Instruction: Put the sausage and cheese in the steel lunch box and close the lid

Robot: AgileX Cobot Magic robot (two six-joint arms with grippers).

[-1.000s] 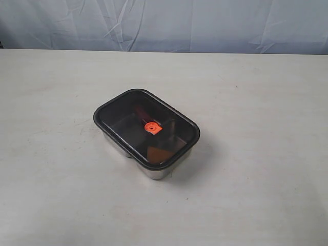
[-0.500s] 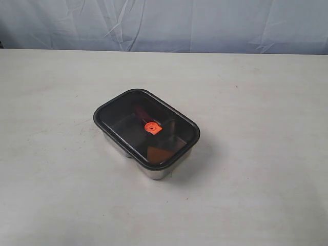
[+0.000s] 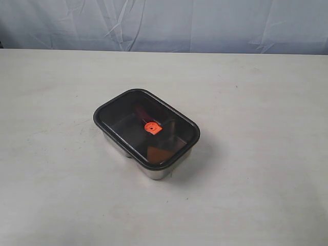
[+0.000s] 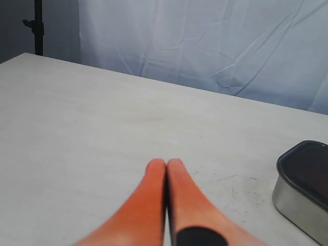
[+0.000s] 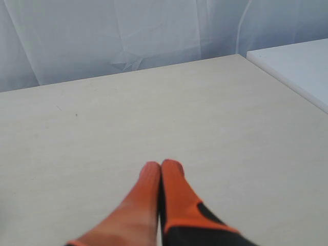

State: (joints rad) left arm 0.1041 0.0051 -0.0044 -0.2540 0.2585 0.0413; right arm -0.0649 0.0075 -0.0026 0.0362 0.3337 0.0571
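The steel lunch box sits mid-table with the dark lid flat on its rim, the sausage and the cheese showing dimly through it. Nothing has shifted over the last second. The left gripper and right gripper hang well apart from the box above the table, jaws pressed together on nothing, so the task looks finished.

Left claw with orange fingers pressed together, empty, right claw likewise closed, empty
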